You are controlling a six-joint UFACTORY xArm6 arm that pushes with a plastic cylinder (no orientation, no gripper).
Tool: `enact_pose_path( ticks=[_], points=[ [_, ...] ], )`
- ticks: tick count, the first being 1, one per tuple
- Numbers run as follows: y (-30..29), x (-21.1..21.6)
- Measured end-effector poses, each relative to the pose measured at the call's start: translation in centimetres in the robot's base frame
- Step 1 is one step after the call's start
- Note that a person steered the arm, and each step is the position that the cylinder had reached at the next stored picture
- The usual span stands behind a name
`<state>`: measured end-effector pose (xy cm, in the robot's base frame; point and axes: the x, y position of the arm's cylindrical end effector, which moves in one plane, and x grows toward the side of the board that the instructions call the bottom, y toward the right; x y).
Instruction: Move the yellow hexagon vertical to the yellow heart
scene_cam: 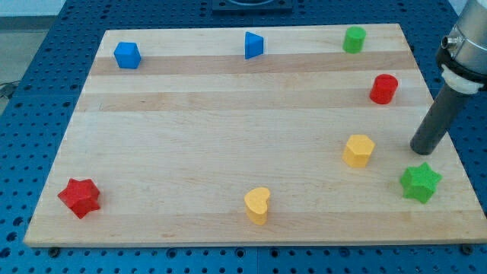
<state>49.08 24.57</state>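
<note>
Camera view: my tip [421,150] right of yellow hexagon [358,150].

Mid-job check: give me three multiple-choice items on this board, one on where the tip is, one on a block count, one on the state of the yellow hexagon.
1. Where is my tip?
A. Just behind the green star, to the right of the yellow hexagon
B. Beside the blue cube
C. Beside the red star

2. How many yellow blocks are on the board?
A. One
B. Two
C. Three

3. Is my tip touching the yellow hexagon?
A. Yes, pressed against it
B. No, bare board lies between them
C. The hexagon is hidden

Answers:
1. A: the tip ends right behind the green star, with the yellow hexagon to its left.
2. B: only the yellow hexagon and the yellow heart are yellow.
3. B: a strip of wooden board shows between tip and hexagon.
</note>
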Motion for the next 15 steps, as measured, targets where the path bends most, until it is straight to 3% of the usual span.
enact_pose_path(
  ticks=[3,7,11,13,15],
  points=[
    [-0.9,-0.1],
    [-10.3,0.5],
    [-24.0,-3.1],
    [-17.1,-2.5],
    [-16.7,1.2]
  ],
)
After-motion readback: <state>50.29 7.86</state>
